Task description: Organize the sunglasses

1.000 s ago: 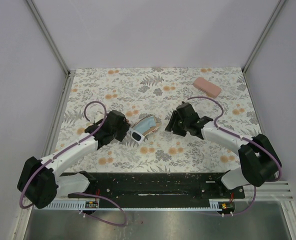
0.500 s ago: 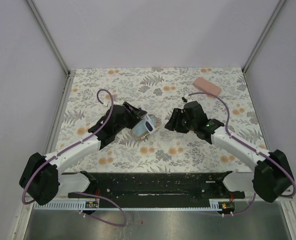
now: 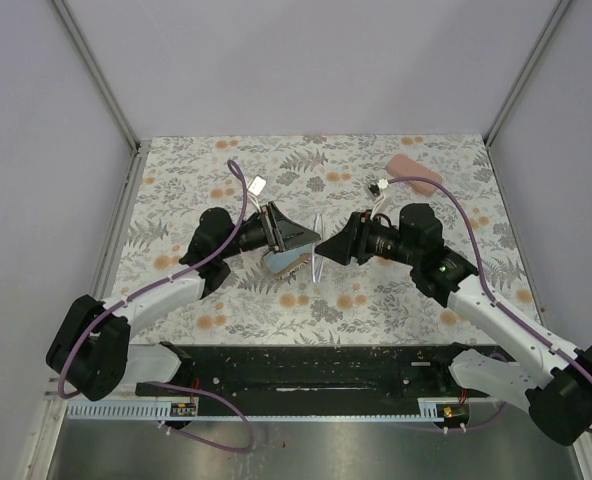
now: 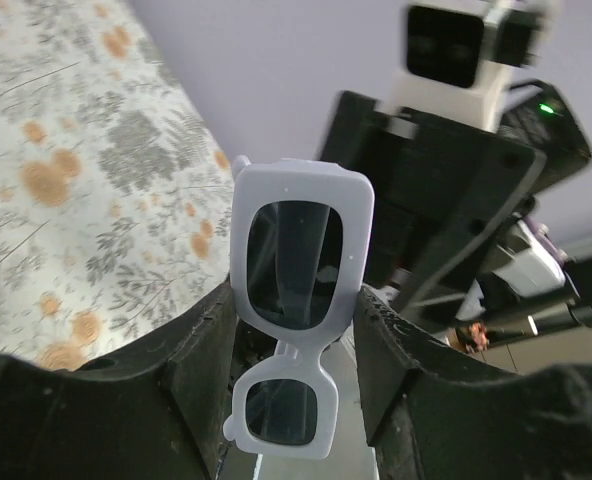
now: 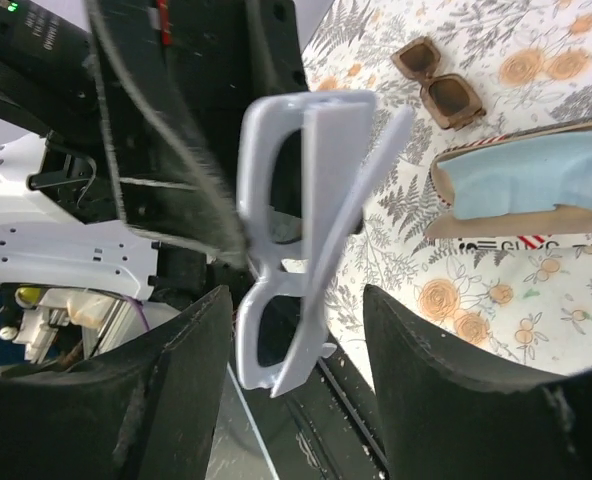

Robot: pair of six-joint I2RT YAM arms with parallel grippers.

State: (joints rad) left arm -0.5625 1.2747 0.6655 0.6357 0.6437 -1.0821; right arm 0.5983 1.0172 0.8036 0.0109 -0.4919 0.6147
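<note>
Floral cloth covers the bench point(image 3: 376, 300), boxed in by pale walls. From above, both arms reach in and meet at mid-frame. The left fingers point(image 3: 294, 235) hold the white sunglasses point(image 3: 317, 258) up off the cloth, edge-on. The right fingers point(image 3: 344, 248) come at them from the right, about level. A pink case point(image 3: 416, 173) lies well apart at the upper right.

Seen from the left wrist, the white sunglasses point(image 4: 298, 300) stand with their long axis up and down the frame. The left fingers point(image 4: 201, 370) are closed on the frame's two long edges around the upper lens. The other arm's black head fills the upper right, just behind.

In the right wrist's view, the right fingers point(image 5: 176, 400) stand apart, holding nothing. The lower end of the white sunglasses point(image 5: 296, 230) hangs in the gap, with daylight on both sides. So the pair lies dead ahead of these fingers, long axis across the direction they close in. To my eye a handover needs only a squeeze. The brown sunglasses point(image 5: 439, 84) sit on the cloth at the upper right, beside a striped pouch point(image 5: 536, 185).

A second ago the left fingers were low at the pouch, left of centre. The right arm hung back, with a clear space between the two. Both have since swung inward.
</note>
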